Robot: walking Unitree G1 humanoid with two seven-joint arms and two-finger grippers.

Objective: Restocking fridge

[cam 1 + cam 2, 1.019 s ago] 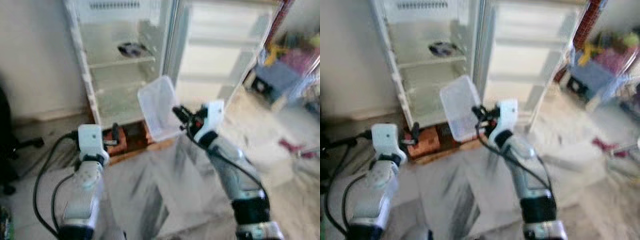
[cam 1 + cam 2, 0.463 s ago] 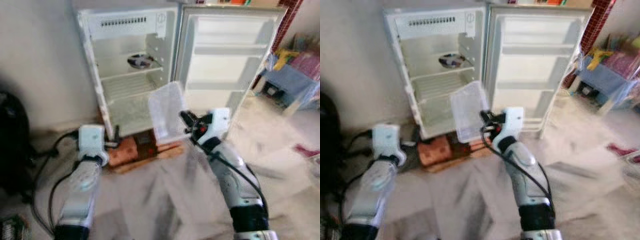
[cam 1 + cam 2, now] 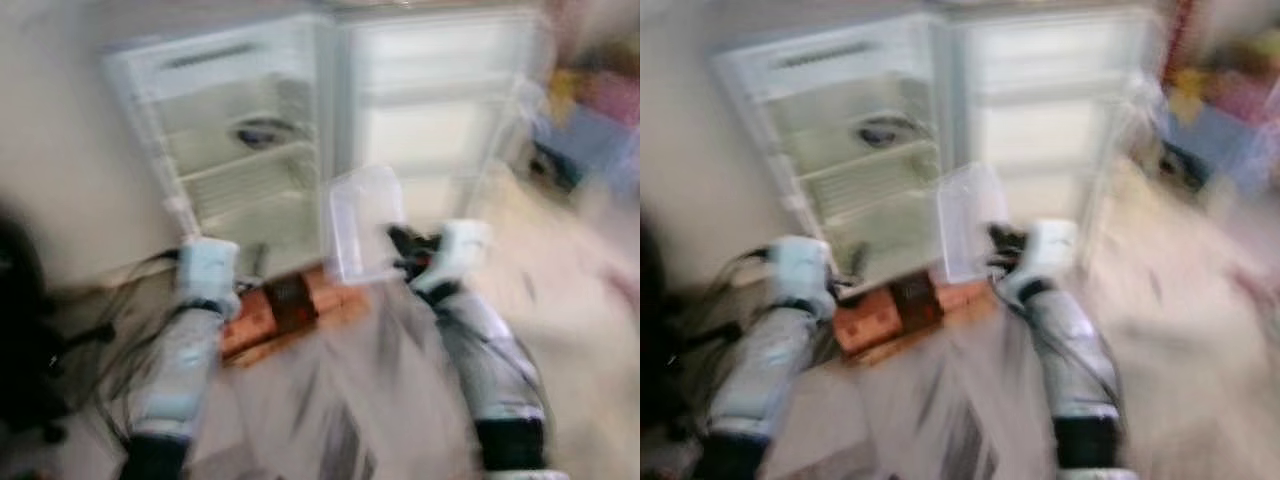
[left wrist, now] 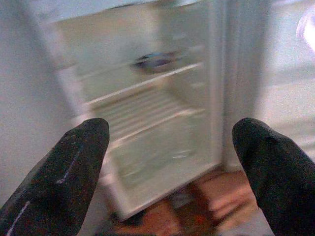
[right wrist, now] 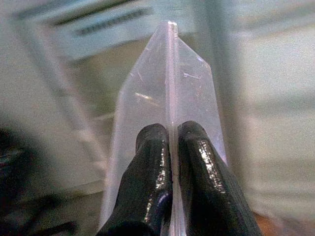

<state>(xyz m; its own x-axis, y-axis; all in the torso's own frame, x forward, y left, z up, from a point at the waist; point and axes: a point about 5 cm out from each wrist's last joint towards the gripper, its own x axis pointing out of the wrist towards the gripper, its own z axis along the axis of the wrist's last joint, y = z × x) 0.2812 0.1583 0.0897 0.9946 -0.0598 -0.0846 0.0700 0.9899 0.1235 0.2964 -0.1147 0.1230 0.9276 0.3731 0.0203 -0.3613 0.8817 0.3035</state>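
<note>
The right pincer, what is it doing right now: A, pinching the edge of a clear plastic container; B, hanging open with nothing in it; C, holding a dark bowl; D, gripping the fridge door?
A: in the right wrist view the right pincer has both black fingers pressed together on the thin edge of the clear plastic container, held up in front of the open fridge.

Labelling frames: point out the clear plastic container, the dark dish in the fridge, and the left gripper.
clear plastic container [image 5: 167, 93], right wrist view, wall.
dark dish [image 4: 156, 61], left wrist view, rim.
left gripper [image 4: 172, 162], left wrist view, between fingertips.
</note>
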